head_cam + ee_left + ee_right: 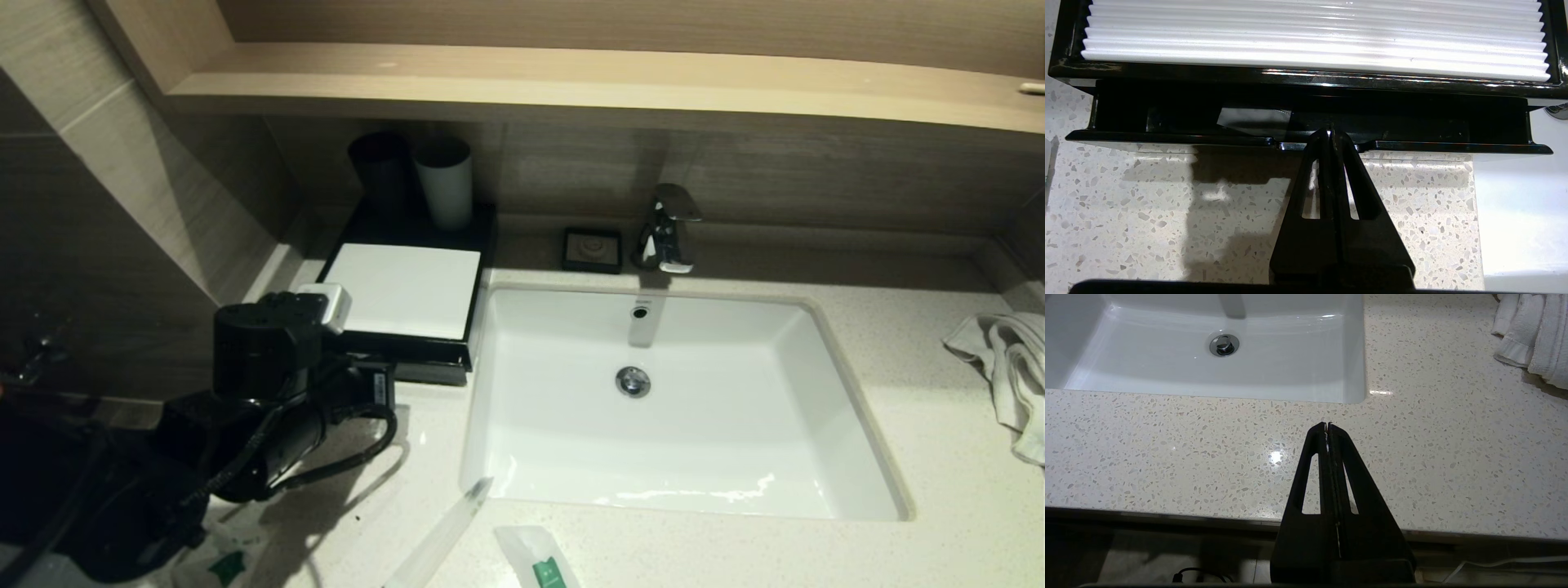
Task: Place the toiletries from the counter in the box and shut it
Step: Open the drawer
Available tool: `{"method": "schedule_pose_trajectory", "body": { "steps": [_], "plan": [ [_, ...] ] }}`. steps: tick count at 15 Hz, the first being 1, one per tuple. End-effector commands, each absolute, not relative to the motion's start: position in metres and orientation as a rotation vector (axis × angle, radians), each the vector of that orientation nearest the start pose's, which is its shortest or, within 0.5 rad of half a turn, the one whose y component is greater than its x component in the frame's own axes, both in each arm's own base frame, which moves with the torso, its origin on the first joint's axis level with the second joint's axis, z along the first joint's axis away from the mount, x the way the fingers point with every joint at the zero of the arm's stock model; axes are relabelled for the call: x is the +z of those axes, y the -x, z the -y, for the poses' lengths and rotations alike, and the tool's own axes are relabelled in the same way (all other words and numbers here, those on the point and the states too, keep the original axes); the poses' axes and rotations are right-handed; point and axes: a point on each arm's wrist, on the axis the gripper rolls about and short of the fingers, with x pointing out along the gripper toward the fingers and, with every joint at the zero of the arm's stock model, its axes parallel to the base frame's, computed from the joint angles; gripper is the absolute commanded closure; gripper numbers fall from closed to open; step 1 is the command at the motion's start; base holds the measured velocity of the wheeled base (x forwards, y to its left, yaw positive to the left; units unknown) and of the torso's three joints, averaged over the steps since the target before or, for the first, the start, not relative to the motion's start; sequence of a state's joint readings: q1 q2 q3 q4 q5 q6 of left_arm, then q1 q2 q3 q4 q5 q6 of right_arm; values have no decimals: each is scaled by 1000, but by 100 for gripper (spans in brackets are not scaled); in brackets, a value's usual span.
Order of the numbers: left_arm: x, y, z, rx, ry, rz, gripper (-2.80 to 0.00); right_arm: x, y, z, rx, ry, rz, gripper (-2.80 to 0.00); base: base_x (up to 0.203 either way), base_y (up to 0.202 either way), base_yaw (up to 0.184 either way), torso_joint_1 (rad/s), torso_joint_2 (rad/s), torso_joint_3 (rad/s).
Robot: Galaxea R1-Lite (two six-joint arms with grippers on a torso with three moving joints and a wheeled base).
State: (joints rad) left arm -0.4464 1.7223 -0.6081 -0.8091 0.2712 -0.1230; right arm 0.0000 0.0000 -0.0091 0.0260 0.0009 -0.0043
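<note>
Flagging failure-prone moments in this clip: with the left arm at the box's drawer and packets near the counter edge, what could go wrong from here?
1. The left gripper has its fingers shut at the lip of the drawer of the box; with little hold there, they may slip off.
2. The toiletries lie at the front edge of the counter, close to the left arm, so a sweep might knock them off.
3. The drawer looks shallow; the long stick could jam it when closing.

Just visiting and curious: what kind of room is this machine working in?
Most likely a hotel bathroom: a white sink basin with a chrome faucet, wrapped toiletries on the speckled counter, and a white towel beside it.
</note>
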Motion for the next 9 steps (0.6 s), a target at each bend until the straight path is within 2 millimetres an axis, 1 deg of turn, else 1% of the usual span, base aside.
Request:
{"method": "schedule_pose_trajectory", "body": {
  "steps": [1,9],
  "plan": [
    [141,-263,119,-154,16,-294,0,75,24,0,1,5,-17,0,0,0,0,0,0,0],
    [137,-266,120,-153,17,-292,0,75,24,0,2,5,-17,0,0,0,0,0,0,0]
  ]
}}
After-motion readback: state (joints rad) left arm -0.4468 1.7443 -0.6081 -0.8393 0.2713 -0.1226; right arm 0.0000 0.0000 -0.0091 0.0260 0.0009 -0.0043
